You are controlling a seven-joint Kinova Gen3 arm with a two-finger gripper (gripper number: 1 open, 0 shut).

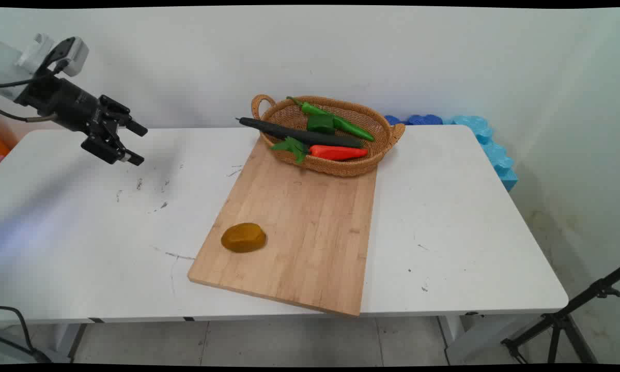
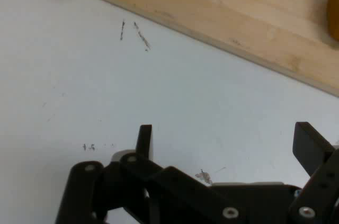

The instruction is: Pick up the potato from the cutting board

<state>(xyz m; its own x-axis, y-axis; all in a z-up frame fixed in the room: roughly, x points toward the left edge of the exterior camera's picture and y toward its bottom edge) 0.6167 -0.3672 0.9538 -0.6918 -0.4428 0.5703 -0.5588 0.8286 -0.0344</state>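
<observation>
My gripper [image 1: 138, 144] hangs above the table's far left, open, with nothing between its fingers [image 2: 144, 138]. It is well clear of everything on the table. A brown potato [image 1: 243, 237] lies on the near left part of a wooden cutting board [image 1: 310, 227]; in the hand view its edge [image 2: 333, 9] shows at the right border, and the cutting board [image 2: 222, 7] runs across the top. A wicker basket [image 1: 387, 139] at the board's far end holds a dark eggplant [image 1: 299, 135], a red pepper [image 1: 338, 152] and green peppers [image 1: 336, 121].
The white table [image 1: 470, 217] has dark scuff marks [image 1: 155, 199] under the gripper. Blue foam blocks [image 1: 491, 147] lie behind the table's far right corner. A black tripod [image 1: 568, 320] stands on the floor at the near right.
</observation>
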